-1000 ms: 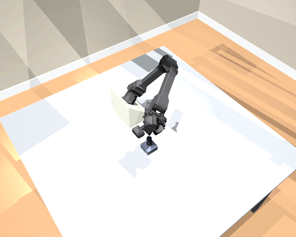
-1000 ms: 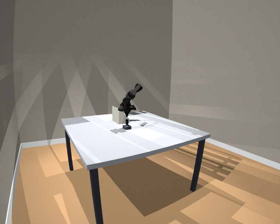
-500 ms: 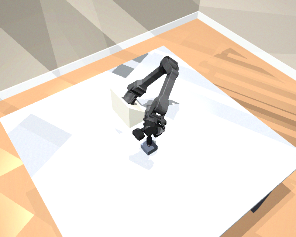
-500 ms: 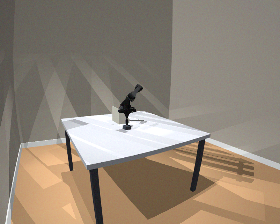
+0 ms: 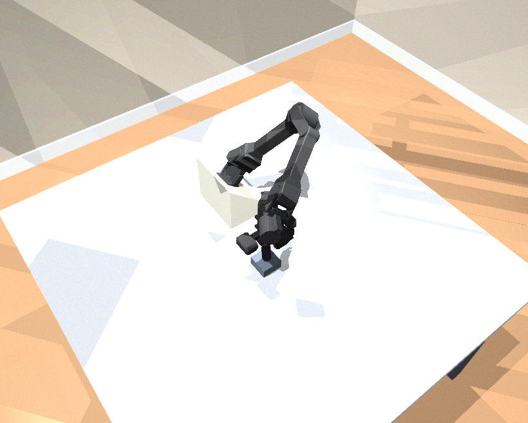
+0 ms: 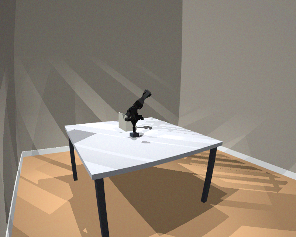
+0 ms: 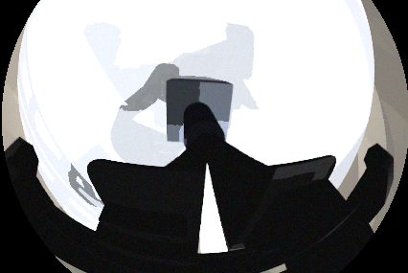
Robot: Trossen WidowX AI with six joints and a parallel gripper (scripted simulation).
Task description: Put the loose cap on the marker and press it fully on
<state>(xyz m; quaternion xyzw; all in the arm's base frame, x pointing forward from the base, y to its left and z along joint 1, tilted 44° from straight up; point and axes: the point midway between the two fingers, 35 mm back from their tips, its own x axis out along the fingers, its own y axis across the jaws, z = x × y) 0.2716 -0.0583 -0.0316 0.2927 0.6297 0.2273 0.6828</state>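
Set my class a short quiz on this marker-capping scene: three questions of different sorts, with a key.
1. True or false: the claw stands wide open.
2. The holder block stands on: A the floor; B the white table; C the cream box.
3. Fill in: in the wrist view, the claw's tips sit right above the dark upright ____ in the holder block.

Key: 1 false, it is shut with nothing between its fingers; 2 B; 3 marker.
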